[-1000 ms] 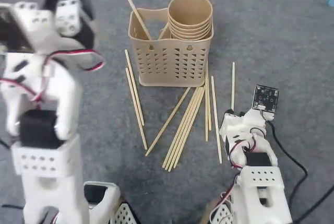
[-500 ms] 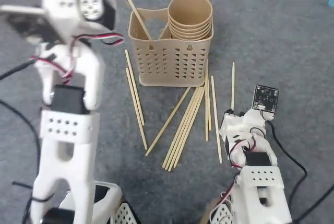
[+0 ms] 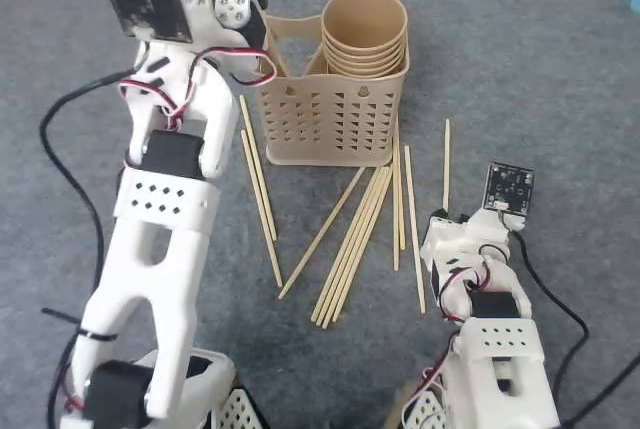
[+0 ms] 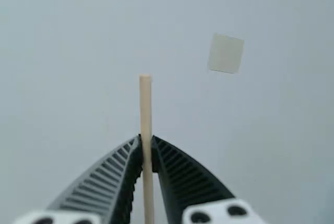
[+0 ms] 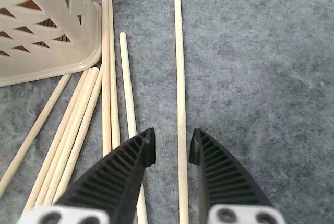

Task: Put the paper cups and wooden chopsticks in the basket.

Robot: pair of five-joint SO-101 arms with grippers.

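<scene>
Where the right arm sits at the near edge of the table [image 3: 570,109], its end effector [image 5: 172,132] is held low over the grey felt with the fingers a little apart and nothing gripped. A single chopstick [image 5: 179,78] lies flat on the felt, and its line is seen running through the gap between the fingers. Just beside it, further loose chopsticks [image 5: 108,78] are laid side by side up to the foot of the basket [image 3: 325,124].

From above, a fanned bundle of chopsticks [image 3: 350,244] is seen spread in front of the basket, and a pair of chopsticks [image 3: 258,184] lies off its left corner, next to the left arm. The basket stands upright, and the paper cups [image 3: 365,19] are nested in one stack inside it, at the end towards the right arm.

Farthest off, the left arm is raised beside the basket's far left corner. Its end effector [image 4: 146,139] is closed on a held chopstick [image 4: 145,104] — the stick is pinched upright between the fingers, its blunt end standing clear above them against a pale wall.
</scene>
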